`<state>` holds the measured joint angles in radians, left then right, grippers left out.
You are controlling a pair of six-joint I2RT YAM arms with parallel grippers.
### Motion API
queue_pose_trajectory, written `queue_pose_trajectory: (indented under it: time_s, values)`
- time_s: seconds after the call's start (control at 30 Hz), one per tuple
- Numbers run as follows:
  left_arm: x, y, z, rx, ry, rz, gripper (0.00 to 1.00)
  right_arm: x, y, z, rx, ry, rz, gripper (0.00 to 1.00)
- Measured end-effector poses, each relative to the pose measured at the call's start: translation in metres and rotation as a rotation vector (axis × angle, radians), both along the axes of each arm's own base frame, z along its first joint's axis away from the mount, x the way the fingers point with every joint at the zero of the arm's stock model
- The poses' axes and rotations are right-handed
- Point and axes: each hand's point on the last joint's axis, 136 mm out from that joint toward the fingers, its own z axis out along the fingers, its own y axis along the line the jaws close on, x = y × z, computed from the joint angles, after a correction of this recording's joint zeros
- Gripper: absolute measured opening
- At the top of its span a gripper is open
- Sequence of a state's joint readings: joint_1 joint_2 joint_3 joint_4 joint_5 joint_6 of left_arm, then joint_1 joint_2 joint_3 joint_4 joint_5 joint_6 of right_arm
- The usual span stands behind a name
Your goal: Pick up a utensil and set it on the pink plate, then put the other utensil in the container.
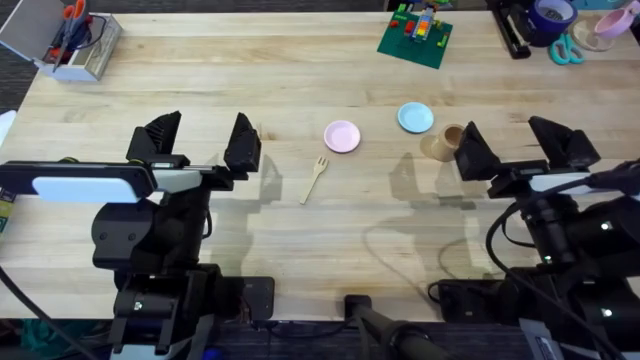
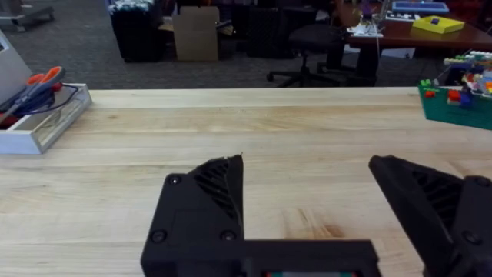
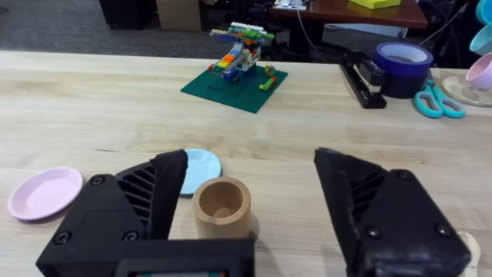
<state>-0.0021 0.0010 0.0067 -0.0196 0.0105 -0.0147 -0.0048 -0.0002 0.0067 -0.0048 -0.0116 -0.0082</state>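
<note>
Mid-counter (image 1: 300,240): fork (image 1: 315,180) lying free short of plate (image 1: 342,136); left gripper (image 1: 200,143) and right gripper (image 1: 518,145) wide, unloaded, flanking for pickup.

Two small round plates are counted, one pink plate (image 1: 342,136) and one light blue plate (image 1: 415,117) (at its two o'clock). One wooden fork (image 1: 315,179), one tan container (image 1: 446,141) and two claws are seen.
</note>
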Motion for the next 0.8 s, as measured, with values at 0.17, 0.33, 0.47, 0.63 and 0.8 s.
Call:
queue_pose_trajectory:
  time_s: [0.17, 0.33, 0.47, 0.63, 0.8]
  values:
    - [0.000, 0.000, 0.000, 0.000, 0.000, 0.000, 0.993, 0.000, 0.000, -0.001, 0.000, 0.004, 0.000, 0.996]
    - [0.000, 0.001, 0.000, 0.000, 0.000, 0.004, 0.993, 0.000, 0.000, -0.001, 0.000, 0.004, 0.000, 0.996]
    - [0.000, 0.004, 0.000, 0.000, 0.000, 0.023, 0.993, 0.000, -0.001, -0.001, -0.018, 0.004, -0.005, 0.996]
    - [0.000, 0.007, 0.009, -0.035, -0.038, 0.039, 0.994, 0.000, -0.002, -0.002, -0.026, 0.011, -0.010, 0.996]
    - [-0.001, 0.011, 0.004, -0.155, -0.001, 0.064, 0.993, -0.007, -0.006, -0.018, -0.027, 0.168, -0.033, 0.996]
